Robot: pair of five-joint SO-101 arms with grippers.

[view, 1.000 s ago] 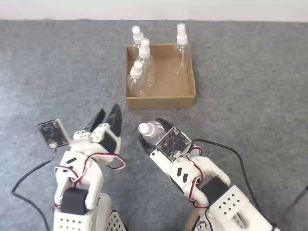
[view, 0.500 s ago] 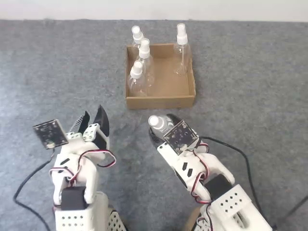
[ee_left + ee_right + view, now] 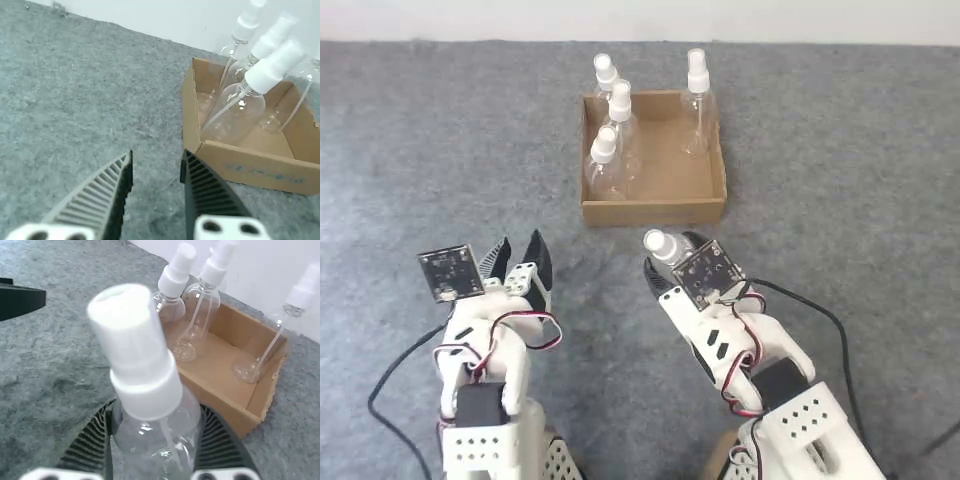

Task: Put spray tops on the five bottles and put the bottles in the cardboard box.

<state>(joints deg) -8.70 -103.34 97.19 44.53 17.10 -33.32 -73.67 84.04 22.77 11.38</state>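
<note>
Gripping a capped bottle (image 3: 658, 245), the right hand (image 3: 663, 268) sits near the cardboard box (image 3: 655, 212), where four other bottles (image 3: 605, 165) stand; the left hand (image 3: 520, 258), narrowly open, holds nothing above the grey surface (image 3: 420, 150).

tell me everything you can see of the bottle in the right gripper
Clear, plastic-looking bottle with a white spray top fitted and a thin tube visible inside. The right gripper is shut on its body, one ribbed black finger on each side. It is held outside the cardboard box, just short of the near wall, top end leaning toward the box.
</note>
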